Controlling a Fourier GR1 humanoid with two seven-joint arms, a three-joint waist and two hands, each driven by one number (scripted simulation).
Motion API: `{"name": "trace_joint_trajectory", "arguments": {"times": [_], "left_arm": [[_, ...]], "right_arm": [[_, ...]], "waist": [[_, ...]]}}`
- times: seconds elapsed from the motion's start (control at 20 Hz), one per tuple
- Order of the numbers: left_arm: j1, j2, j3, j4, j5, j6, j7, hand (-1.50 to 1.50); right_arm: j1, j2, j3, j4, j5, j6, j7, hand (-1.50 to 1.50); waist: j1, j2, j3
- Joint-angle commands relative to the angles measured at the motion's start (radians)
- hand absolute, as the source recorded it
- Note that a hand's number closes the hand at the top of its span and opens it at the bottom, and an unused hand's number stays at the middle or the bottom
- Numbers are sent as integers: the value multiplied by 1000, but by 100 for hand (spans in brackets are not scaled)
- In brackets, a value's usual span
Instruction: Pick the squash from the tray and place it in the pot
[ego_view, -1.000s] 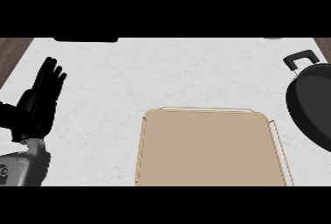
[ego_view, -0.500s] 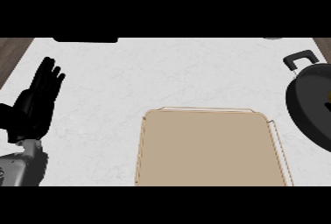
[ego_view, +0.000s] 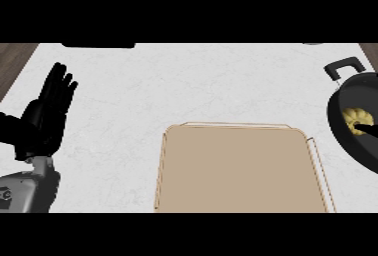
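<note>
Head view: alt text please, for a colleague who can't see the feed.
A yellow squash lies inside the black pot at the right edge of the white counter, while the tan tray at centre shows nothing on it. The left hand rests open at the left edge, fingers up; only a black fingertip of the right hand is in view, at the squash.

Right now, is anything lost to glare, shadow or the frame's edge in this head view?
Head view: light is even, no glare on the counter. Head view: the pot is cut by the right edge, and its black inside hides detail beside the squash.
</note>
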Motion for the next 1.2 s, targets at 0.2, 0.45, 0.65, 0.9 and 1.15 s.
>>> {"name": "trace_joint_trajectory", "arguments": {"times": [0.2,0.45,0.65,0.9,1.15], "left_arm": [[-2,13,32,52,25,-39,-31,0],[23,7,29,12,21,-37,-29,0],[26,10,15,-28,-2,-22,18,0],[44,-14,8,-52,-6,-13,6,0],[-9,-30,5,32,-15,-12,-24,0]], "right_arm": [[-104,-49,-175,174,-229,199,-118,-150],[-114,-160,-252,309,-302,310,-147,-150],[-63,-309,-274,385,-314,433,-178,-150],[-30,-361,-270,440,-314,486,-224,-150],[-11,-391,-266,442,-320,517,-237,-150]], "waist": [[-10,-1,-1],[-3,0,0],[-4,0,2],[5,2,3],[2,8,5]]}}
